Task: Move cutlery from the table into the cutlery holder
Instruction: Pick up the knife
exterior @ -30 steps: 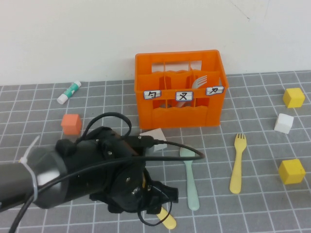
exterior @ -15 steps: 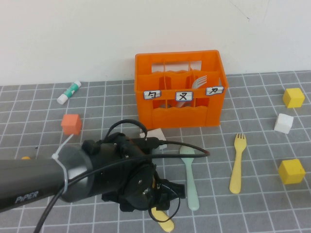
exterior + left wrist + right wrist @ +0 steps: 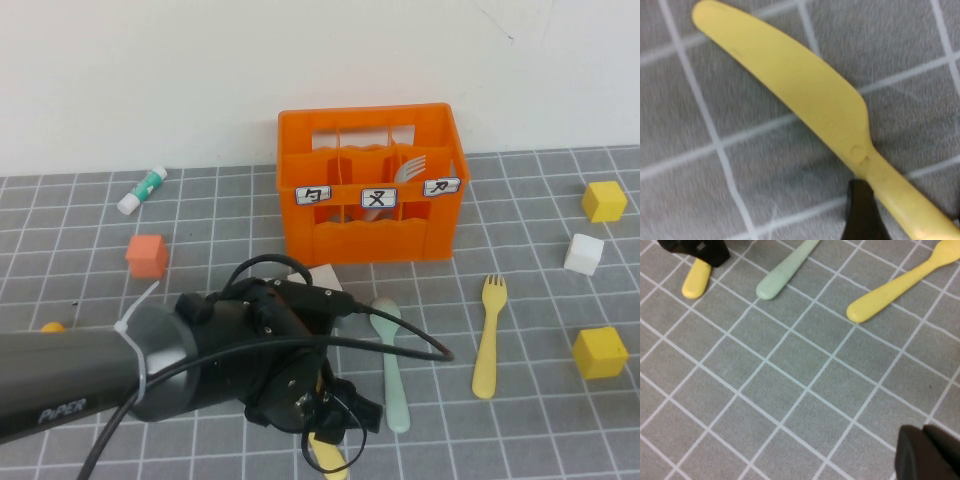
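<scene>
Left gripper, on a bulky black arm that fills the near left of the high view, sits low over the yellow knife at the table's near edge. Its wrist view shows one dark finger touching the handle of the knife, which lies flat on the tiles. The claw is open. Right gripper shows only as a dark tip in its own wrist view, hovering over bare tiles; it is shut and empty.

Going from largest to smallest: the grey tiled table; the orange crate standing at the back centre; then the cutlery.

Progress, as a judgement: about a quarter done. The grey fork already stands in the crate's middle compartment. Three pieces are left on the table:
- the knife, under the left gripper;
- the green spoon, just right of that arm;
- the yellow fork, further right, well apart from the crate.

The right wrist view also shows the knife handle, the spoon handle and the fork handle.
</scene>
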You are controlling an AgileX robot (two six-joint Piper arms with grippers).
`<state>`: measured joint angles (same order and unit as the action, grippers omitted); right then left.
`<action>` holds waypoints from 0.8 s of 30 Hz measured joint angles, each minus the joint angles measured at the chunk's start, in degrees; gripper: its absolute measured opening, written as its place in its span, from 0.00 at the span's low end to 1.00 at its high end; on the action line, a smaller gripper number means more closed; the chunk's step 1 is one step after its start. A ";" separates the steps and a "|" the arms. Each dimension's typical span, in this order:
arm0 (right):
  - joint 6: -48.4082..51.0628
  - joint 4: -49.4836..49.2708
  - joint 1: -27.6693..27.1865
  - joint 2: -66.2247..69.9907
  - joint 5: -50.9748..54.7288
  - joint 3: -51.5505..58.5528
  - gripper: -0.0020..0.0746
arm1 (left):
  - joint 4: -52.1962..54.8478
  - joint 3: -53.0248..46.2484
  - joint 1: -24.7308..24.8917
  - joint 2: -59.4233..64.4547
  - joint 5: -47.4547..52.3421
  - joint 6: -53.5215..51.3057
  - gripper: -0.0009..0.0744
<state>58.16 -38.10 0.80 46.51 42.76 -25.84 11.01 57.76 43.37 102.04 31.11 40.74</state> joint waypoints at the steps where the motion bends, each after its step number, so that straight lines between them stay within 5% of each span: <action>1: 0.00 0.00 0.00 0.00 0.00 0.00 0.02 | 0.74 0.00 0.00 0.10 -0.44 -0.81 0.51; 13: 0.00 0.00 0.00 0.00 0.00 0.00 0.02 | 7.12 -0.10 0.00 0.93 -5.09 -0.47 0.51; 24: 0.00 -0.99 0.00 0.00 0.00 0.00 0.02 | 1.62 0.69 0.00 0.74 4.29 5.54 0.34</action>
<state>58.16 -39.10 0.80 46.51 42.76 -25.84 12.63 58.45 43.37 102.78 35.40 46.27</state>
